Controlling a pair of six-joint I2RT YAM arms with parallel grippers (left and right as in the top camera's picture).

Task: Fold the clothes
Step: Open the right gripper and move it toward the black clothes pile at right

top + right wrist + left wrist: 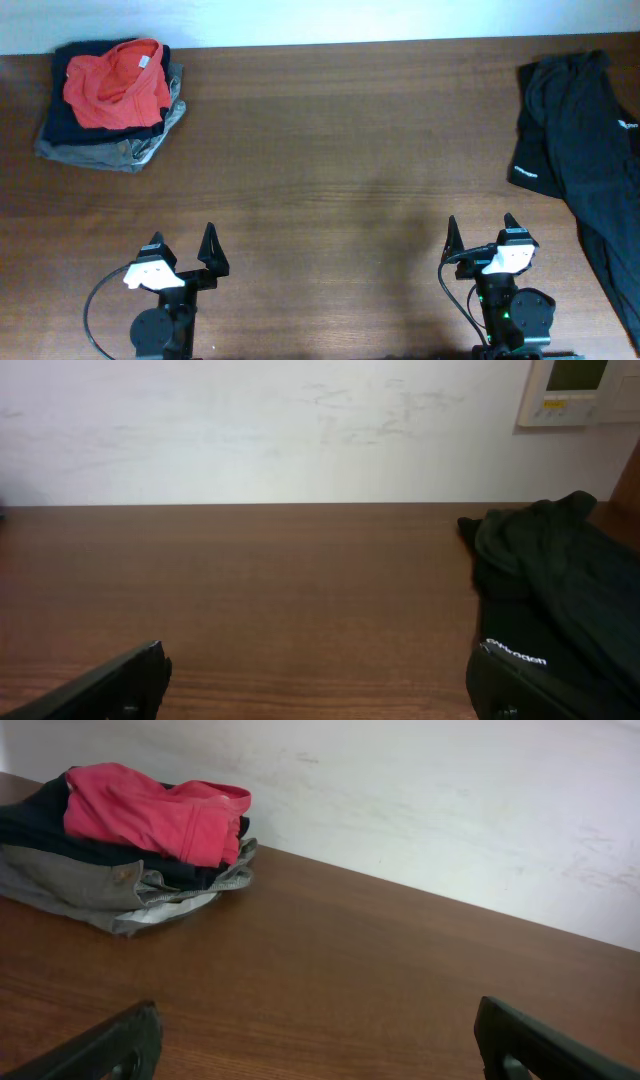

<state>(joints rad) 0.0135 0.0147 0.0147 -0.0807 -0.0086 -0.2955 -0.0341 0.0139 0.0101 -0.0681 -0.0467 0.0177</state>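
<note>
Black fingers spread wide apart on both arms, nothing in either one. The left gripper (pixel 183 238) and right gripper (pixel 481 224) sit at the near edge of the wooden table (pixel 330 150). The clothes (pixel 580 160) are a crumpled dark heap along the right edge, near the right gripper. They look soft, light and floppy, so they'll probably sag and drag if lifted. I'd pinch a hem or shoulder edge, one corner per gripper. Way off at the far left is a folded pile (pixel 110 100) with a red piece on top.
</note>
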